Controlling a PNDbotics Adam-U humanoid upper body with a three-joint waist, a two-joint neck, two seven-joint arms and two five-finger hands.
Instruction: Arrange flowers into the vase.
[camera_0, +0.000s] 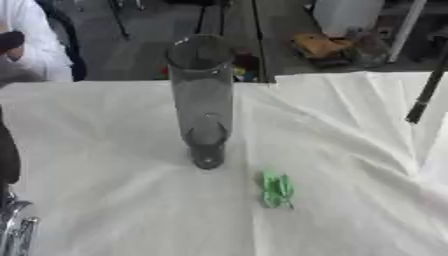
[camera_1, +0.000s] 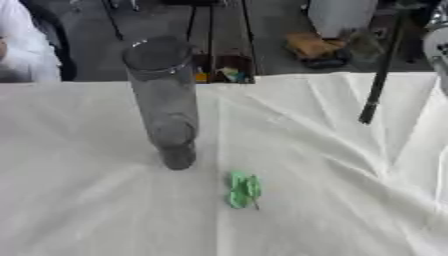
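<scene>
From where I sit, I take the vase as my landmark: one tall, clear glass cylinder, upright near the middle of the white cloth, its mouth open and, as far as I can see, nothing inside. It probably stands central so that either arm can reach it. Well left of the vase and nearer me, at the view's lower left corner, I see a dark forearm and a bit of silver metal; I take that for my left arm, but the hand itself is out of view, so I cannot tell how its fingers stand. Just right of the vase's foot and a little nearer me lies one small green piece, leafy in look, flat on the cloth; I judge it a leaf or sprig off a flower. Well right of the vase and farther back, one thin dark rod slants down in the air above the cloth. My right hand shows only in part, at the view's upper right. I count no whole flowers, so arranging seems not begun.
</scene>
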